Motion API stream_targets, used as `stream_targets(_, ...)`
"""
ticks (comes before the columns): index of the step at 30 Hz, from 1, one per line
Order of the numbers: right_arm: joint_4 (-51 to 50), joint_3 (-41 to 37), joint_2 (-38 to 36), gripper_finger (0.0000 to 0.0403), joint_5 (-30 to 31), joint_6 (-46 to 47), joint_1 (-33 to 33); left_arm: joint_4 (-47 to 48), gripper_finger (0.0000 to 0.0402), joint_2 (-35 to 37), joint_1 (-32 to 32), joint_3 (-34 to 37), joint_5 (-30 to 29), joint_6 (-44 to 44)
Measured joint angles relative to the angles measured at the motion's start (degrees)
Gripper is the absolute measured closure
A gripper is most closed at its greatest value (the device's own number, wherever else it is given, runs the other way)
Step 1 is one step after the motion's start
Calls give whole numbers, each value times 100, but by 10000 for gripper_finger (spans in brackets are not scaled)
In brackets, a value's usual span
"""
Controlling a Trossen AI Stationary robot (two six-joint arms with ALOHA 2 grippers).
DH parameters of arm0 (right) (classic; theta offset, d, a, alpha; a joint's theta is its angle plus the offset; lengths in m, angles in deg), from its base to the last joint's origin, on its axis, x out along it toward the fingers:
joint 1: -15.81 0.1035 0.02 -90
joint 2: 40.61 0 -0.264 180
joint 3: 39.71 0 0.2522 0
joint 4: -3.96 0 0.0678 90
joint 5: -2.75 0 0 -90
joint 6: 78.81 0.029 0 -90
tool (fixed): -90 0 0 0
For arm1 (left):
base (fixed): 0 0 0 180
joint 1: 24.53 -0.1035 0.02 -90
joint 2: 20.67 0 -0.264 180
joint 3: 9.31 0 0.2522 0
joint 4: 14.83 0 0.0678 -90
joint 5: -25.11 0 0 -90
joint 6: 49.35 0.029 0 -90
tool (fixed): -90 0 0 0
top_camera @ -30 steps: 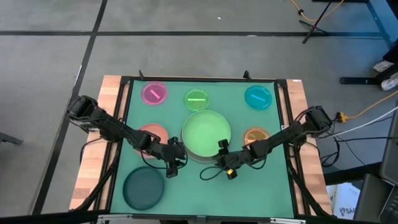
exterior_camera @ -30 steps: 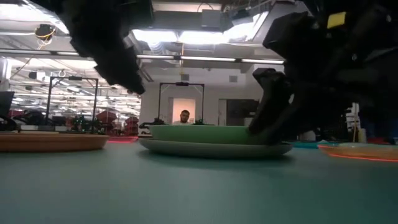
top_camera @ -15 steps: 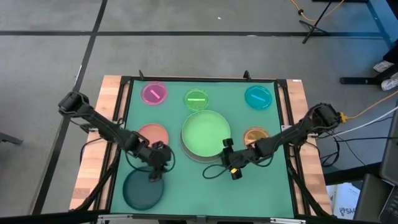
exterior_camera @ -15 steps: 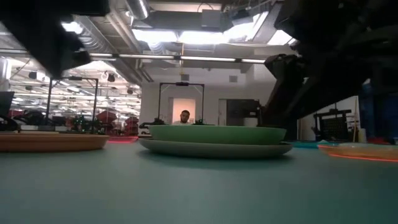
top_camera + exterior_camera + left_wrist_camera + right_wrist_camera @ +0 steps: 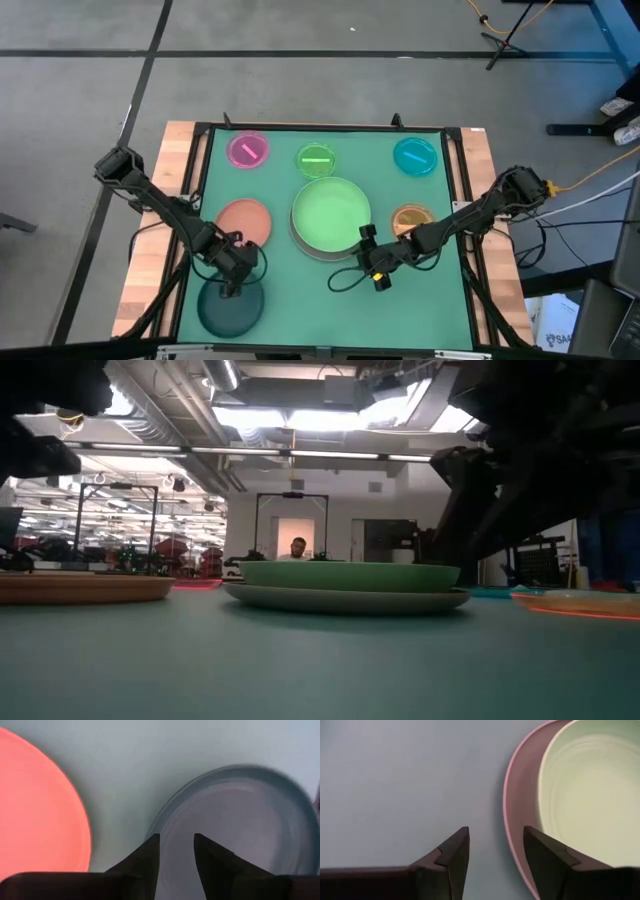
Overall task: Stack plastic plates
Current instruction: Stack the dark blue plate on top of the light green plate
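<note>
The light green plate (image 5: 331, 213) lies inside the large grey plate (image 5: 300, 243) at the mat's middle; the low view shows the green one (image 5: 348, 575) on the grey one (image 5: 345, 600). The dark teal plate (image 5: 228, 308) lies at the near left and the salmon plate (image 5: 243, 220) just beyond it. My left gripper (image 5: 235, 281) is open above the teal plate's far rim (image 5: 170, 815). My right gripper (image 5: 371, 264) is open above the mat beside the grey plate's near right rim (image 5: 516, 815). Neither gripper holds anything.
Small pink (image 5: 247, 150), green (image 5: 316, 158) and blue (image 5: 414, 155) plates lie along the far edge. A small orange plate (image 5: 410, 219) lies right of the stack, under my right arm. Bare green mat (image 5: 320, 305) spreads between the teal plate and my right gripper.
My left gripper has gone from beside the stack's near left rim toward the table's left and near edge, ending over the dark teal plate. My right gripper has drawn a little back from the light green plate's rim and risen. The plates have stayed put.
</note>
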Motion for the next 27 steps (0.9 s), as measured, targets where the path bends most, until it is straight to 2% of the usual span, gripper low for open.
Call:
stream_targets(8, 46, 0, 0, 224, -146, -95, 1, -23, 288, 0, 109, 471, 23, -321)
stream_targets(17, -137, -2, 0, 224, -305, 188, 3, -627, 290, 0, 104, 796, 81, -522)
stream_targets(23, -135, -2, 0, 224, -330, 314, 134, -1228, 305, -2, 169, 1168, 224, -871)
stream_targets(27, -133, -2, 1, 224, -70, 313, 421, -1270, 326, -2, 154, 1194, 233, -844)
